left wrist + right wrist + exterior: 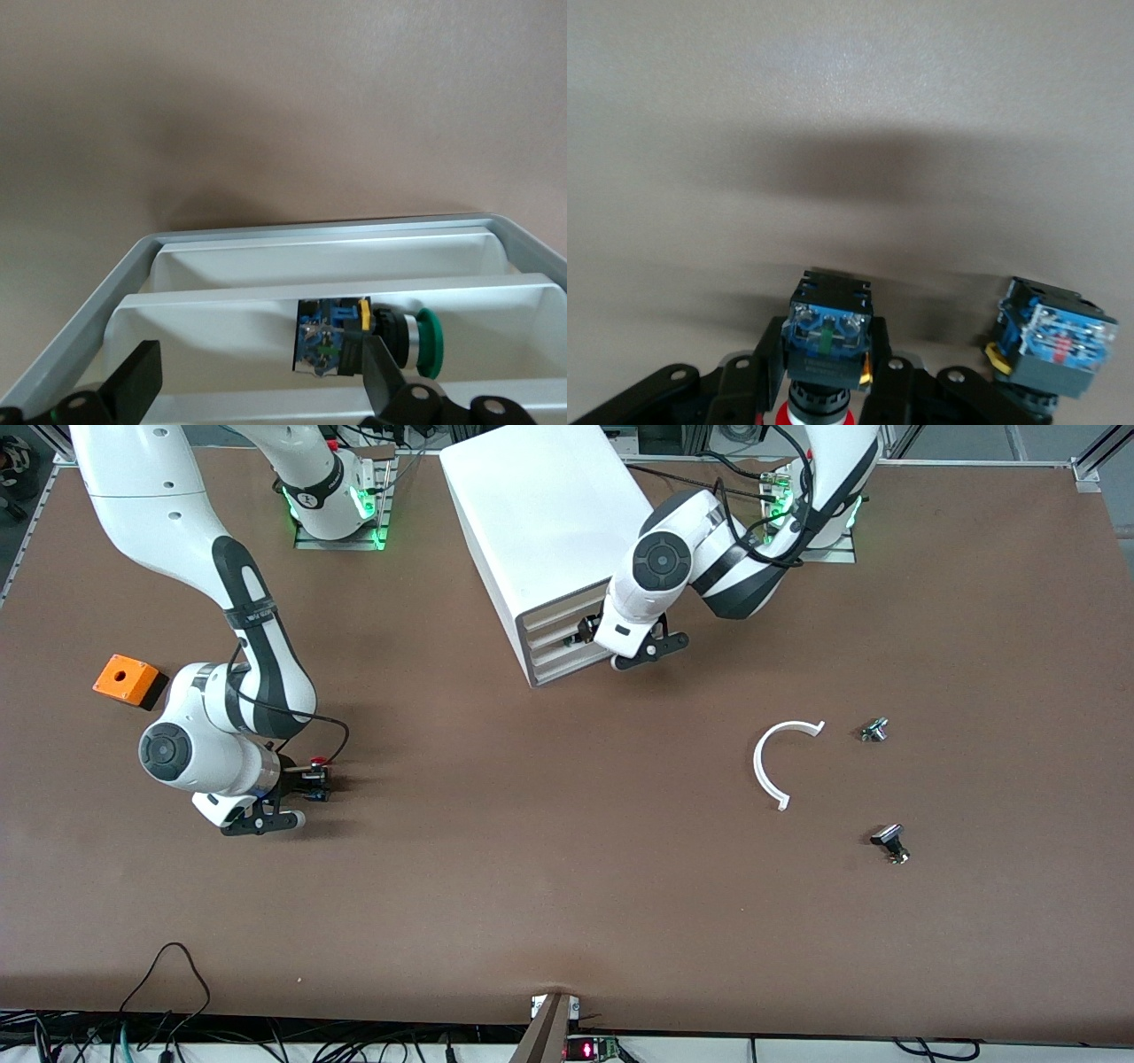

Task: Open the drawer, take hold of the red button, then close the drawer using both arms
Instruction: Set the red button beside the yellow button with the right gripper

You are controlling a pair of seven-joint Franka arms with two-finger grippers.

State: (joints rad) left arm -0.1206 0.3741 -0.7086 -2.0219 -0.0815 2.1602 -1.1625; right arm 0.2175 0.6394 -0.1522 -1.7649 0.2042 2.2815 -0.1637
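Right wrist view: right hand (819, 394) clamped on the button (826, 341), low over the bench (567, 886) near the orange box (129, 680). Left hand (257, 390) spread wide, holding nothing, at the drawer (266, 332) front.

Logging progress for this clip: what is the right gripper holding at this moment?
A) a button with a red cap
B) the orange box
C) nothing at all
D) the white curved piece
A: in the right wrist view the right gripper is shut on the button, blue-and-black body up with the red cap showing below it; the white curved piece and orange box lie on the table untouched.
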